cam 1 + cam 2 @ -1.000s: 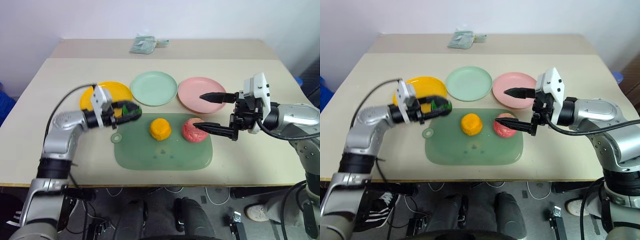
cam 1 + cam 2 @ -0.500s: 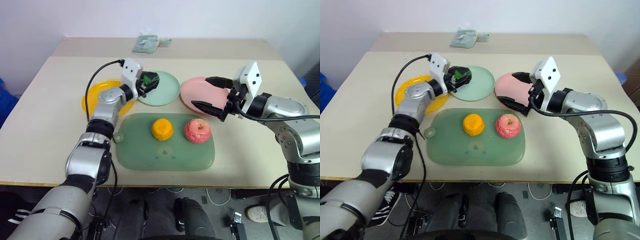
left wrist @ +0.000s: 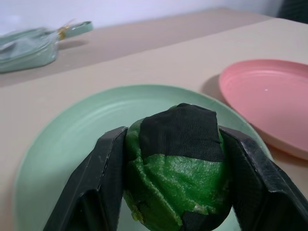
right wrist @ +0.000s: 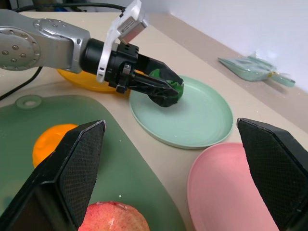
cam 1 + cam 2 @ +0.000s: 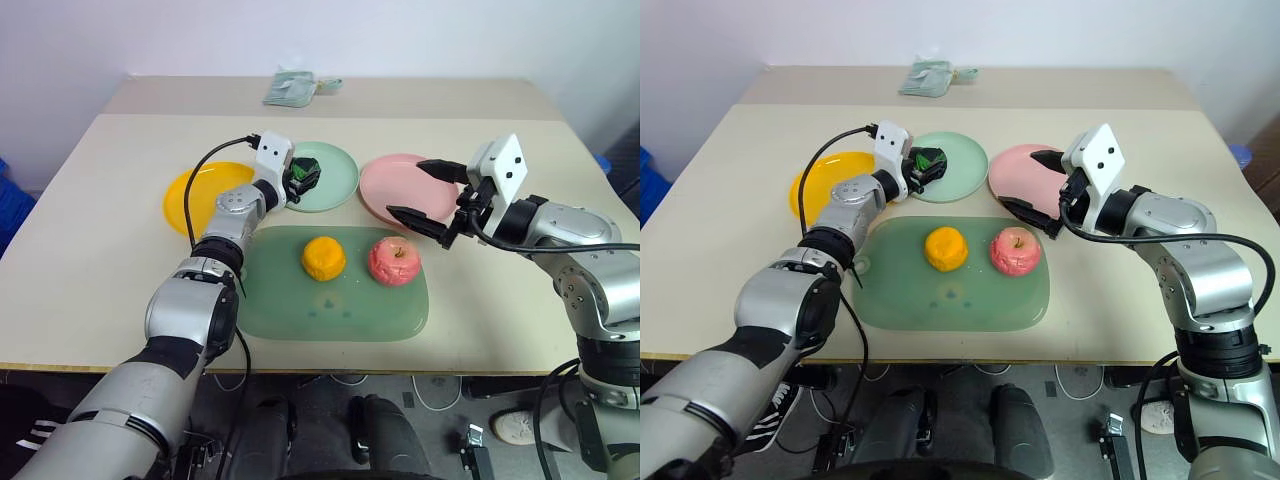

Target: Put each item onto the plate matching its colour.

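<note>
Between the left jaws (image 3: 173,192) sits the green-and-black item (image 3: 177,166).

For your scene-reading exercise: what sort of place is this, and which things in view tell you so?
Probably a robot test bench in a lab or office room, not a kitchen. Toy foods, such as the orange round one and the apple, sit on a green board on a bare beige table, and cables lie on the floor.

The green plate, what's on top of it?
The dark green toy sits over the green plate, between the left gripper's fingers. Whether its bottom touches the plate is hidden.
</note>
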Tool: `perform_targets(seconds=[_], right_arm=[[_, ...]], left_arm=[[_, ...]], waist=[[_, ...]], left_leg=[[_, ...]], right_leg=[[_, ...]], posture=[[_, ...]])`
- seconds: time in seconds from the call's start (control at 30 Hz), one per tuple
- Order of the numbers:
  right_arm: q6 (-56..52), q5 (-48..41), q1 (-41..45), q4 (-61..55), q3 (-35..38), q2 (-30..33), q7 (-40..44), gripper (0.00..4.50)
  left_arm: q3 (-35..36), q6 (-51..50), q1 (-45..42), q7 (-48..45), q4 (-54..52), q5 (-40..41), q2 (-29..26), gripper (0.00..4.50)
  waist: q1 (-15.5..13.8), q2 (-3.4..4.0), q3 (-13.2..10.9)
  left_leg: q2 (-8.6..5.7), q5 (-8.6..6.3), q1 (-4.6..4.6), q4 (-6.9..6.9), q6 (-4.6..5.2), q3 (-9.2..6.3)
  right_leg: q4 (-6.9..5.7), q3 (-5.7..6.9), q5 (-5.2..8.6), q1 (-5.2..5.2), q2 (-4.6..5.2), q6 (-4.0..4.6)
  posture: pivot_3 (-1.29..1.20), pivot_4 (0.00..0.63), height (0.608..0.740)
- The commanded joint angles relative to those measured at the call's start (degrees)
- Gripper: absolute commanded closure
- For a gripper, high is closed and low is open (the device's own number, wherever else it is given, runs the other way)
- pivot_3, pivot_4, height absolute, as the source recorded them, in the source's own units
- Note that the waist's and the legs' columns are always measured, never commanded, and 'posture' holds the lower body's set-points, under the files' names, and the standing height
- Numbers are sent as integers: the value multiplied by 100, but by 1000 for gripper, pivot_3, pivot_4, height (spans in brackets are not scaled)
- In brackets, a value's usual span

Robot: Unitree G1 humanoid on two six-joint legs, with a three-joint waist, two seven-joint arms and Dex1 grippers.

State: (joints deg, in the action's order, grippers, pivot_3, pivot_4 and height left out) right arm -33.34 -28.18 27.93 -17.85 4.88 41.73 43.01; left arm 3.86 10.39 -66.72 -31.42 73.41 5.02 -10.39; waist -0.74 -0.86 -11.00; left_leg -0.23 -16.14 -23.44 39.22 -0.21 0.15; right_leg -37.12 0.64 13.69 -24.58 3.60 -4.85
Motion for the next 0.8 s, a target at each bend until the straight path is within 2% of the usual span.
perform_targets(seconds=[0.03, 0.2, 0.3, 0.43, 0.53, 0.67, 0.8], right_arm=[[68, -26, 81, -203, 182, 71, 17, 0], [90, -27, 119, -169, 176, 66, 50, 0], [45, -80, 147, -153, 166, 56, 86, 0], [56, -73, 216, -102, 120, 41, 148, 0], [63, -48, 317, -47, 48, 3, 192, 0], [29, -48, 397, -53, -51, -7, 287, 0], [-206, -120, 548, -76, -327, -152, 309, 0]], left_arm=[[141, 83, -206, -45, -104, 19, 23, 39], [321, 138, -201, -669, -363, 246, -150, 39], [348, 67, -8, -1913, -1001, 529, -356, 39], [314, -242, 423, -2988, -1978, 812, -828, 39], [377, -1093, 935, -4002, -3121, 1426, -1277, 39], [390, -1427, 1577, -4417, -4160, 1711, -1762, 39], [411, -1865, 2021, -4703, -4512, 1842, -2310, 39]], waist=[[3, 0, 0], [8, 0, 0], [29, 0, 0], [59, 1, 0], [127, 2, 0], [124, 2, 0], [140, 2, 0]], left_leg=[[0, 0, 0, 0, 0, 0], [-1, 0, 0, 0, 0, 0], [0, 0, 0, 0, 0, 1], [3, 0, 2, -2, -1, 1], [11, 0, 3, -2, 0, 0], [15, 0, 2, -2, -1, -1], [16, 0, 3, -1, -1, -2]], right_leg=[[0, 0, 0, 0, 0, 0], [0, 0, 0, 0, -1, 0], [0, 0, 0, 0, -3, 0], [-1, -2, 0, 1, -4, 1], [-2, -4, 0, 1, -4, 1], [-1, -5, 1, 1, -1, 1], [-2, -6, 1, 2, -1, 2]], posture=[[0, 150, 736], [0, 150, 736], [0, 150, 736], [0, 150, 736], [0, 150, 736], [0, 150, 736], [0, 150, 736]])
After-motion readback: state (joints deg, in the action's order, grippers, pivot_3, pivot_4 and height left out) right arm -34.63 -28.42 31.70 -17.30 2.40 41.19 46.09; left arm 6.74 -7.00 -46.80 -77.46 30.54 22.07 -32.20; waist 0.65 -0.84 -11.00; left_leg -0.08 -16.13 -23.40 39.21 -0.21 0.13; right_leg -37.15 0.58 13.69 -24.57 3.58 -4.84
